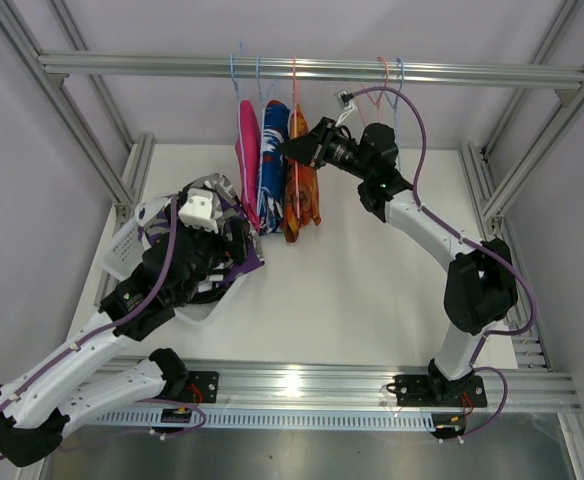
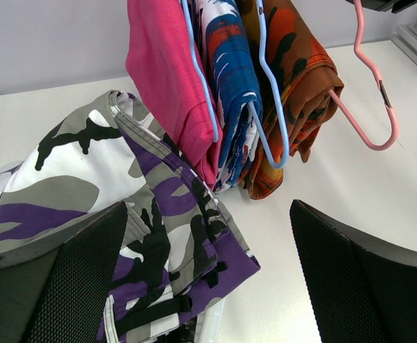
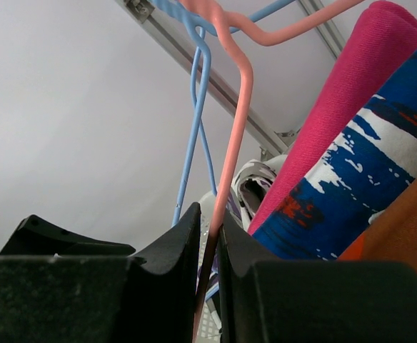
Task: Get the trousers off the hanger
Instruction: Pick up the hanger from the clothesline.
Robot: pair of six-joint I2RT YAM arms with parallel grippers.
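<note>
- Two black fingers of the right gripper nearly together, pinched on the thin wire of the pink hanger.
- Left gripper spread wide, holding nothing, hovering low over the dark purple-white patterned trousers.
- Those patterned trousers crumpled under the left wrist, lying at the white basket on the left side of the table, off any hanger.
- Seen from the left wrist, lower corner of the pink hanger bare, hanging just beside the orange trousers, on the side away from the other garments.
- Next to the right fingers, three folded garments in a tight row, side by side and touching: orange trousers nearest the gripper, blue-white-red patterned trousers in the middle, pink trousers on the far left.
- Draped over blue hangers, wires showing at the folded lower edges of the pink and the patterned pair; cannot tell from these views which wire carries the orange pair.
- Hooks of all hangers up on the metal rail across the back of the frame, with the hems of the three hanging pairs close to the white table.
- Right arm reaching in from the right toward the top of the orange pair; left arm bent low over the basket.
</note>
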